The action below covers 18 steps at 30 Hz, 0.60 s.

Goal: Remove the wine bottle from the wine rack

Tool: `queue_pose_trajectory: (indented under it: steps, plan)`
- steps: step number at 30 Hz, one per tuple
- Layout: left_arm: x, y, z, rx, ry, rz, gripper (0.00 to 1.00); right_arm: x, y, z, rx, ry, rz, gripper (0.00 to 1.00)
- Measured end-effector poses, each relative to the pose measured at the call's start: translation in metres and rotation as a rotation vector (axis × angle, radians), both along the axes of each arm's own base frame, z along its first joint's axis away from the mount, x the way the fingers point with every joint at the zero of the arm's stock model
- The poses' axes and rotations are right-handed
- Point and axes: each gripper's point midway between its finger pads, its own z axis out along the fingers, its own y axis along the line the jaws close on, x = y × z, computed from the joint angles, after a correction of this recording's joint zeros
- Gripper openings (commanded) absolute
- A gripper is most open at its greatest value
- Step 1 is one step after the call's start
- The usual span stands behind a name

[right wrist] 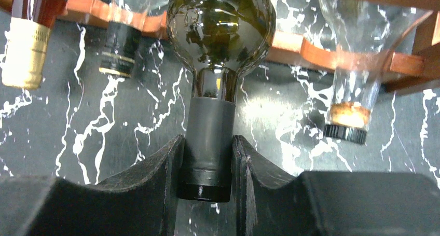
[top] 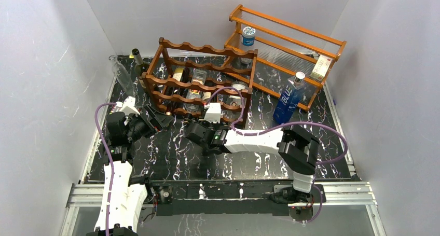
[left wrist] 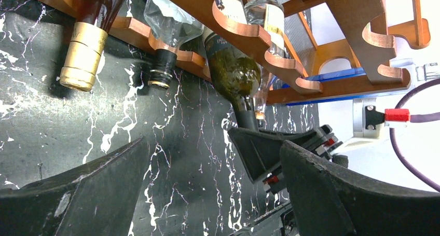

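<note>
Three white walls (top: 46,65), black marbled table (top: 171,158)

Blue bottle (top: 288,98) stands beside orange shelf (top: 286,49) on marbled table (top: 171,158)

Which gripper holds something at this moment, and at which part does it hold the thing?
The right gripper holds the dark green wine bottle by its capped neck. The left gripper is open and holds nothing.

The surface (top: 171,158) before the wine rack (top: 202,80) lies bare. Bottle necks (right wrist: 115,52) jut from its bottom row; a blue bottle (top: 288,98) stands right of it.
</note>
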Motion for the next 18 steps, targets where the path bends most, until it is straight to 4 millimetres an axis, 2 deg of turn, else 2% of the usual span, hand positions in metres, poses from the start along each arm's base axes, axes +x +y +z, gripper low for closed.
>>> queue_pose_trajectory:
  steps: [7,18]
  plan:
    - [0.002,0.0,-0.002,-0.002,0.009,-0.001,0.96,-0.036,-0.01,0.003,0.015,0.094,0.041,0.0]
    - [0.003,-0.001,-0.008,-0.007,0.034,-0.011,0.97,-0.08,-0.035,0.027,0.087,0.25,0.131,0.0]
